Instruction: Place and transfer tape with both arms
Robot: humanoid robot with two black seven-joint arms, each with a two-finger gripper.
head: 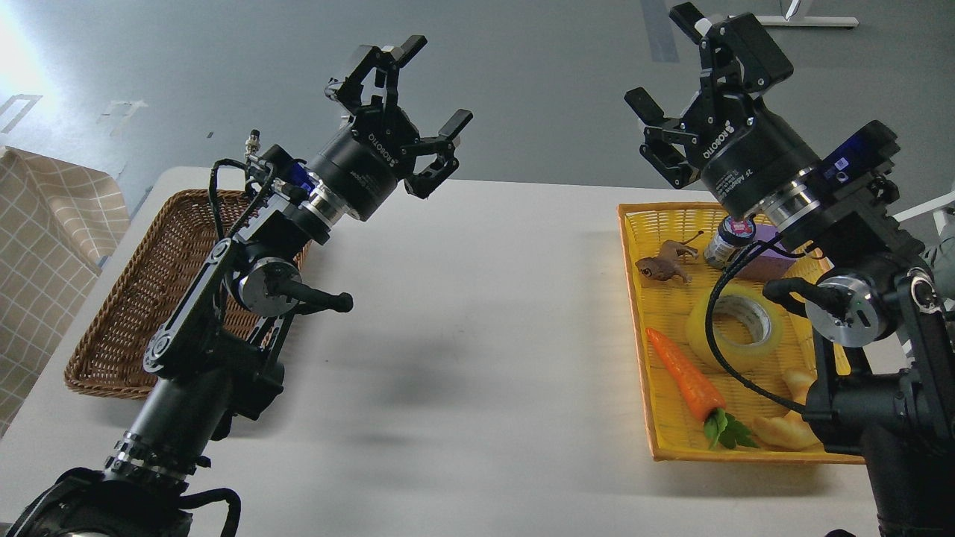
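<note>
Nothing of the task is judged to be done yet. The tape [735, 322] is lying flat in the yellow tray [634, 298] on the right of the table [485, 335], between the toy carrot [686, 377] and a small jar [727, 242], untouched. The left hand [425, 93] is being held raised with its fingers spread apart and nothing between them; the right hand [668, 63] is likewise being held open and empty above the tray. Pick-up, handover and placing, perhaps into the wicker basket [127, 328] on the left, are all remaining. "ROBOTIQ" is being shown in white on both hands; the jar's label cannot be read.
</note>
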